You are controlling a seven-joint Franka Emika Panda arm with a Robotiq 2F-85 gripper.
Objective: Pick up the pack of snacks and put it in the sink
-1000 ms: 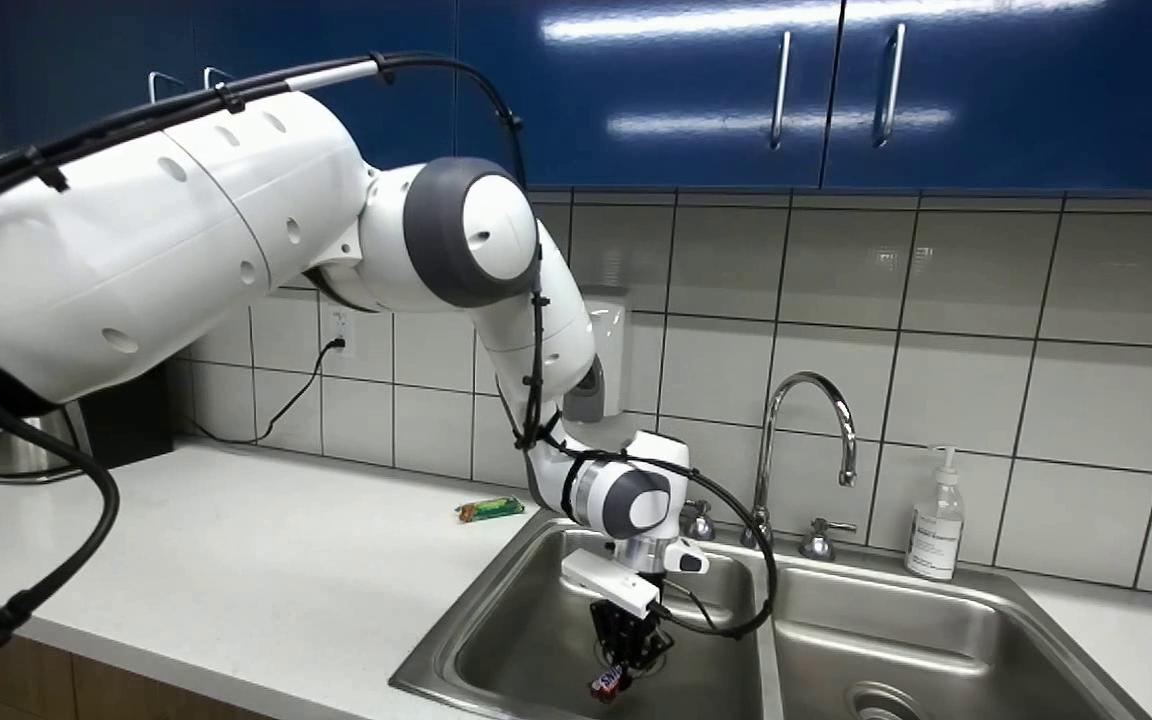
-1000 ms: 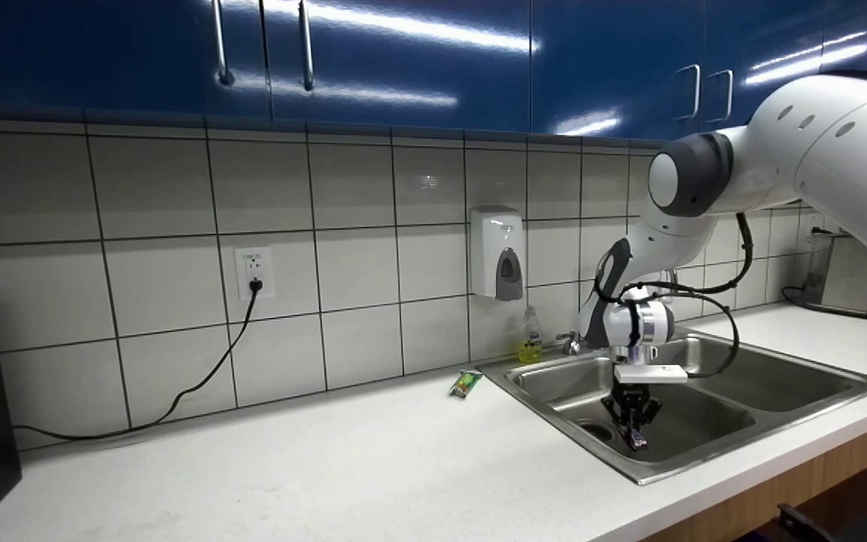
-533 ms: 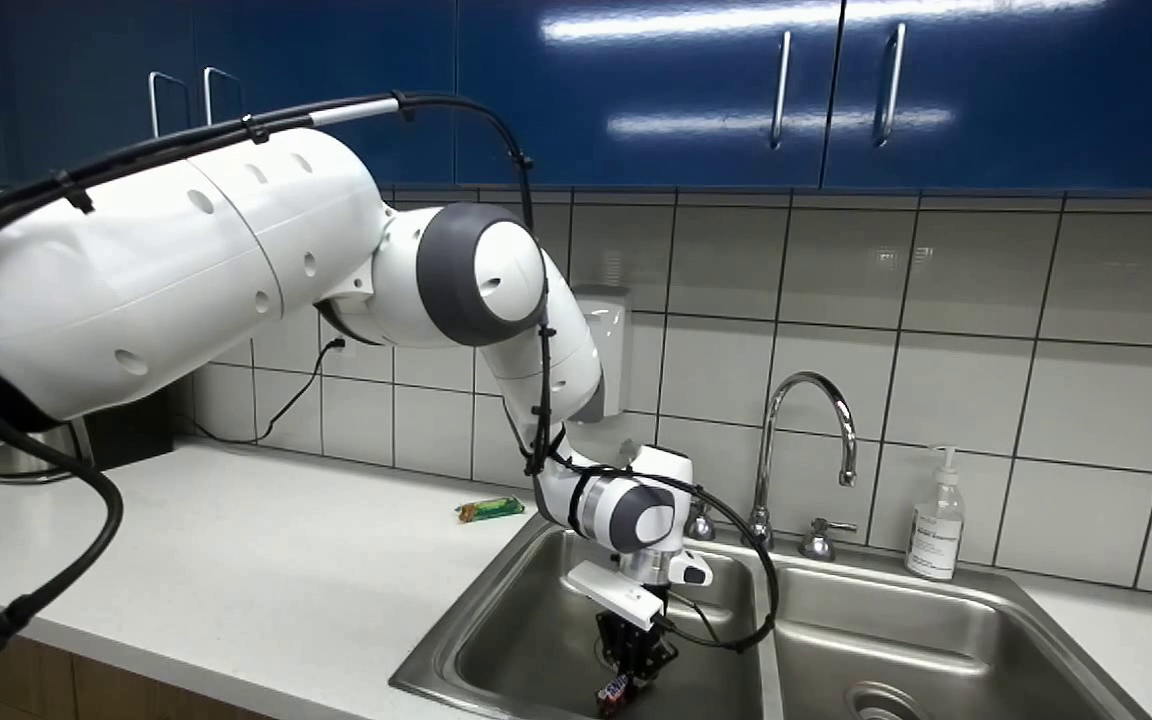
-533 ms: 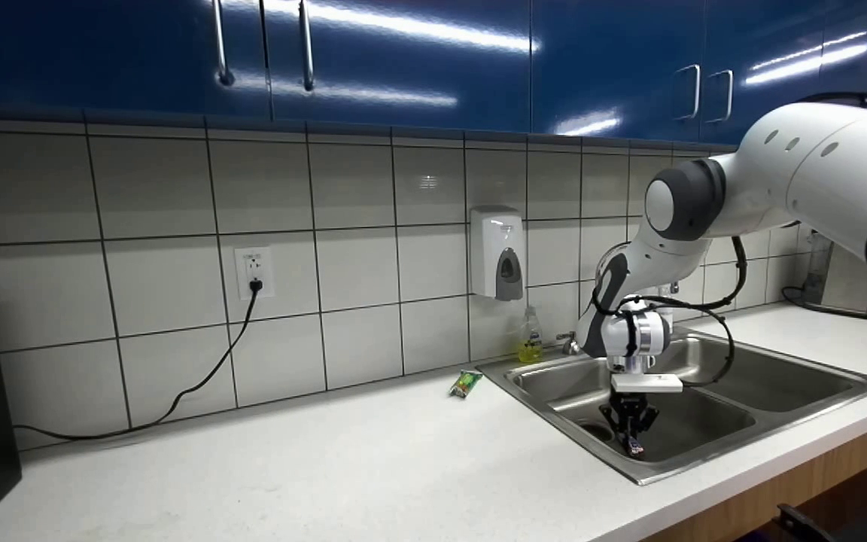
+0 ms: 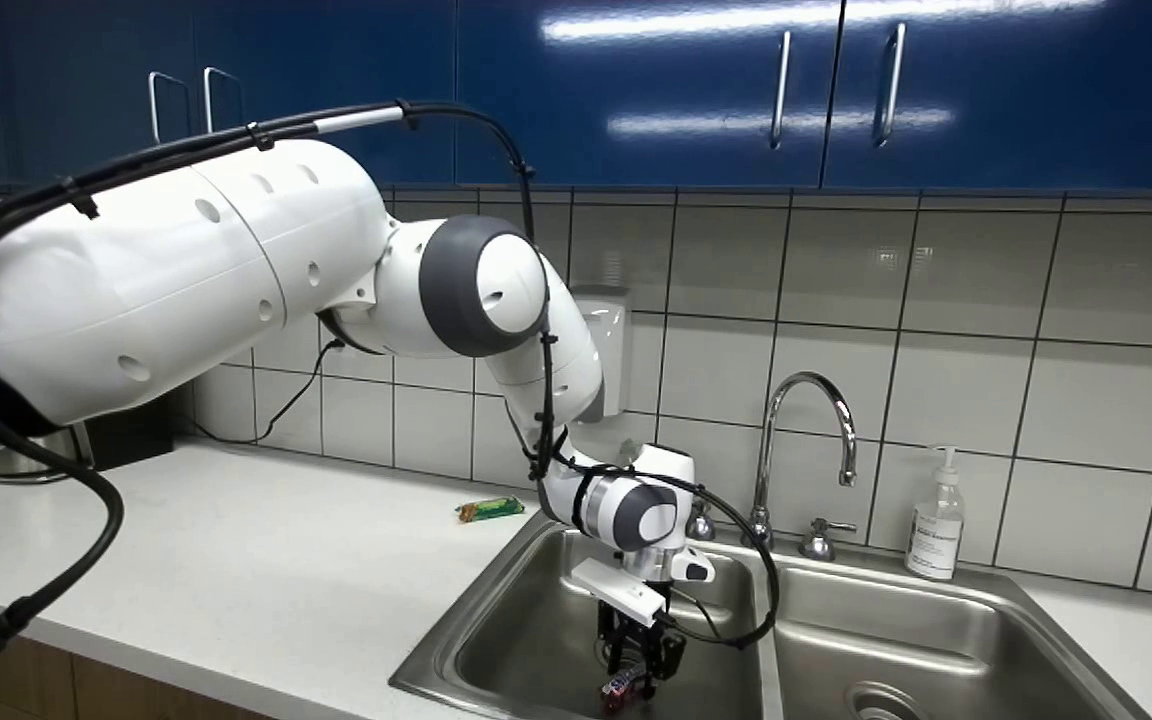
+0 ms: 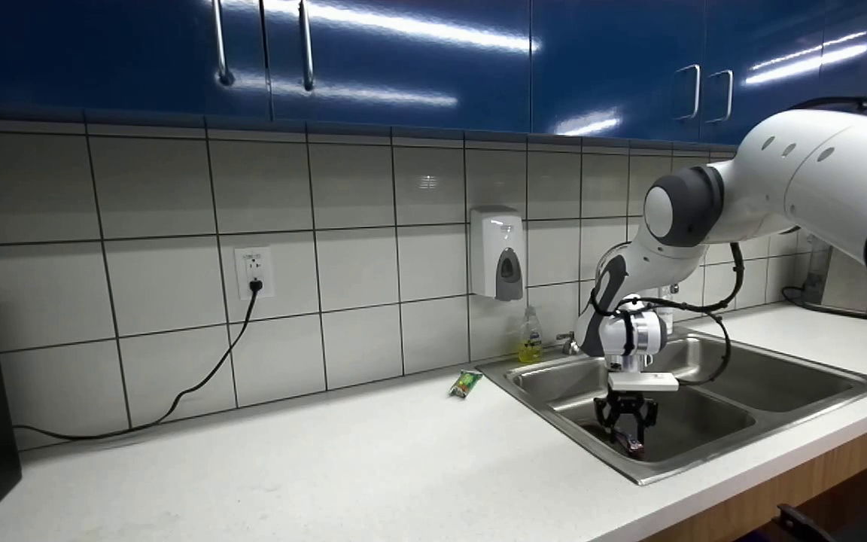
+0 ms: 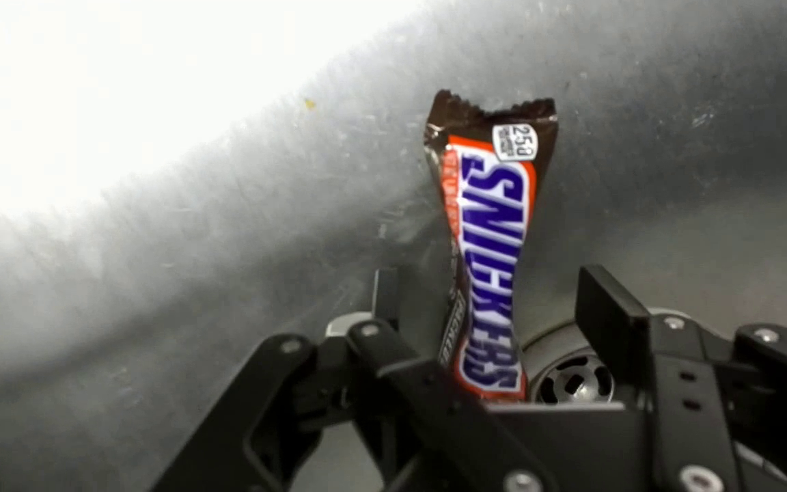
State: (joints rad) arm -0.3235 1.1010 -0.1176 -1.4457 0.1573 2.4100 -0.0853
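Observation:
The pack of snacks, a brown, red and white wrapper with purple lettering, lies in a basin of the stainless steel sink. My gripper is open around it, with visible gaps between the pack and the black pads on both sides. The pack's near end is hidden behind the gripper body in the wrist view. In an exterior view the gripper is low in the basin, the pack at its fingertips. From another angle, the pack shows small beneath the gripper.
A round drain is close beside the pack. Behind the basins rises a chrome faucet, with a pump bottle nearby. On the counter rests a small green packet. A yellow soap bottle stands at the sink's back corner.
The arm has come down deeper into the basin. The jaws, shut on the pack before, have spread apart and let go of it.

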